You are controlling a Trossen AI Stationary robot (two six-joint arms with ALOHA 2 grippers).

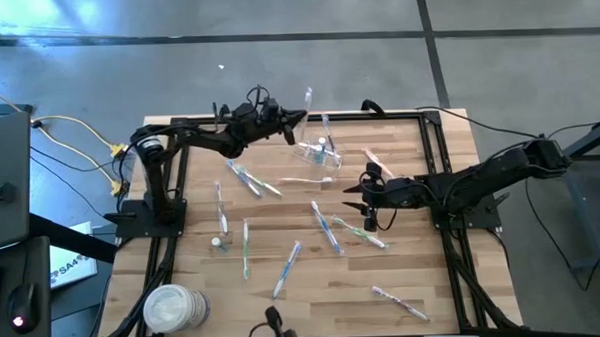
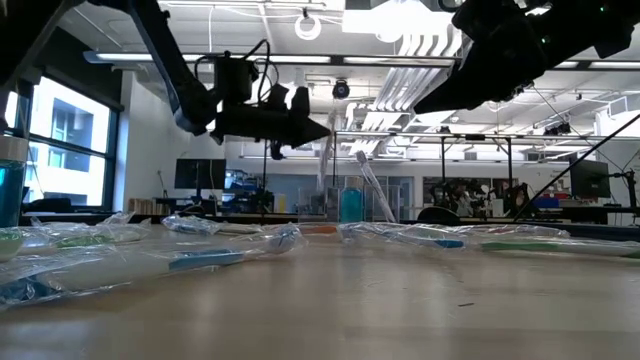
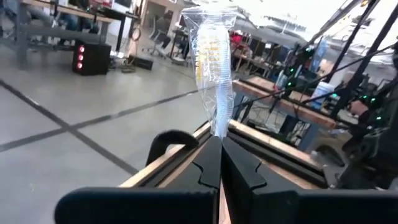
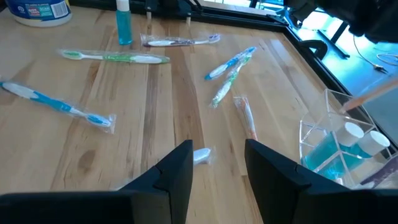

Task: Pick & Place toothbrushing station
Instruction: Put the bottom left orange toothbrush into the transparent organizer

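A wrapped toothbrush (image 3: 214, 68) stands upright, pinched around its middle by the left hand (image 3: 219, 149), up by the worktop's (image 1: 404, 275) far edge just beside the clear cup (image 1: 320, 151). The right hand (image 4: 217, 163), fingers apart and empty, hovers mid-worktop above scattered toothbrushes (image 1: 327, 228). Bare wood lies open toward the near right edge.

Left gripper (image 3: 219, 144) pinches wrapped toothbrush (image 3: 214, 62) upright.

You're looking at two matte black jointed arms (thin cables trailing along them), each ending in blocky black jaws.
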